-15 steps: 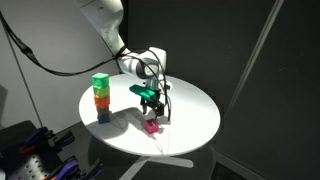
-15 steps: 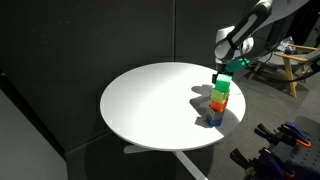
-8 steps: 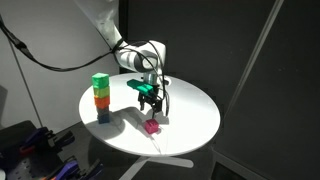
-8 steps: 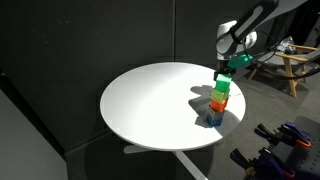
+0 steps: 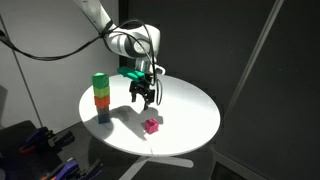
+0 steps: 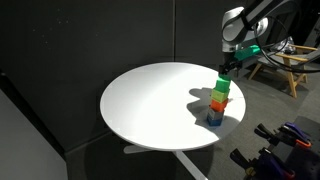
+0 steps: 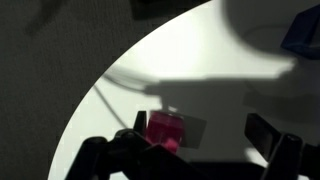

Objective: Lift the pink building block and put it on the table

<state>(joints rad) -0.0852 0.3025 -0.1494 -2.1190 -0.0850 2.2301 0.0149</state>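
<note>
The pink building block [image 5: 151,126] lies alone on the round white table [image 5: 195,115], near its front edge. It also shows in the wrist view [image 7: 165,130], far below the fingers. My gripper [image 5: 142,99] hangs open and empty above the table, up and to the left of the block, apart from it. In an exterior view the gripper [image 6: 226,70] hangs just above the block stack, and the pink block is not visible there. In the wrist view the open gripper [image 7: 190,152] frames the block.
A stack of blocks [image 5: 100,97] with green on top, then orange, then lower blue ones stands at the table's left side; it also shows in an exterior view [image 6: 218,101]. Dark and light grey walls stand behind the table [image 6: 150,100]. A chair [image 6: 283,66] stands beyond.
My gripper has risen up and to the left, away from the pink block. The block stays on the table.
</note>
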